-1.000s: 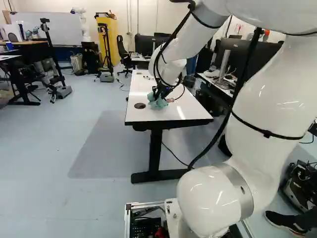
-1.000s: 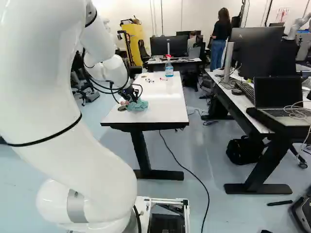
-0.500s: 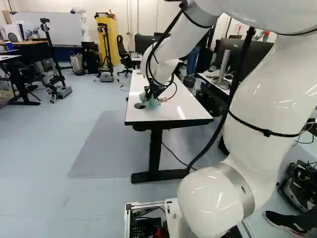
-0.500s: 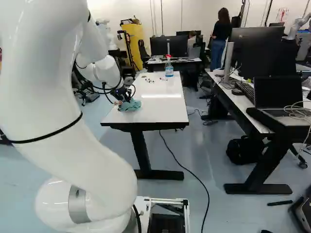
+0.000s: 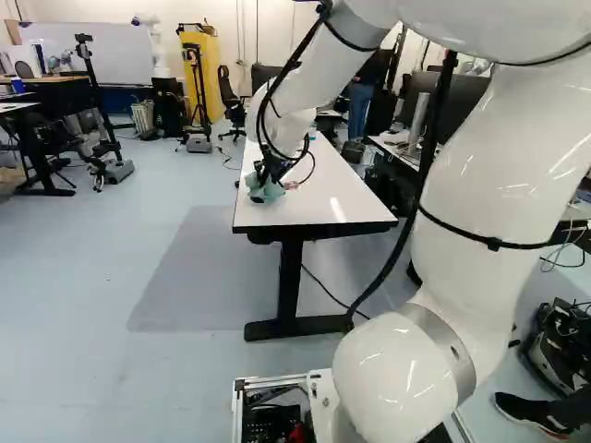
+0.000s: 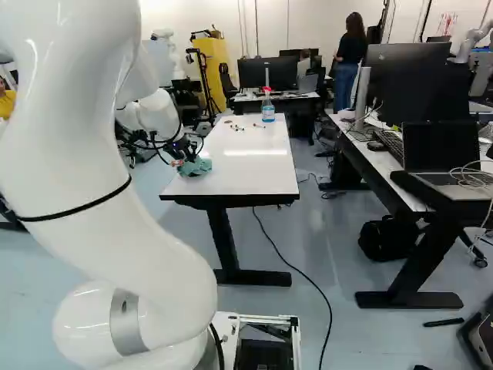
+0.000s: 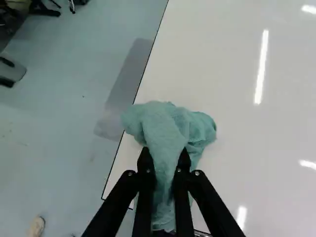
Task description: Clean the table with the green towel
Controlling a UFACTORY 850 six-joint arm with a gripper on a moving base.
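Low over the left side of the white table (image 5: 314, 208), my gripper (image 5: 270, 175) points down at the near end. The green towel (image 5: 264, 190) hangs bunched beneath it against the tabletop. In the wrist view the gripper (image 7: 165, 165) is shut on the green towel (image 7: 165, 131), whose folds spread ahead of the fingers and reach the table's long edge. The right base view shows the towel (image 6: 195, 166) near the left edge too. The round hole in the tabletop is mostly covered.
A spray bottle (image 6: 268, 105) stands toward the table's far end, with some small markers (image 6: 237, 128) near it. A desk with monitors and a laptop (image 6: 443, 154) is on the right. Another robot (image 5: 152, 41) stands far back.
My arm has swung left in both base views, carrying the towel across the tabletop to its left edge. The base has not moved.
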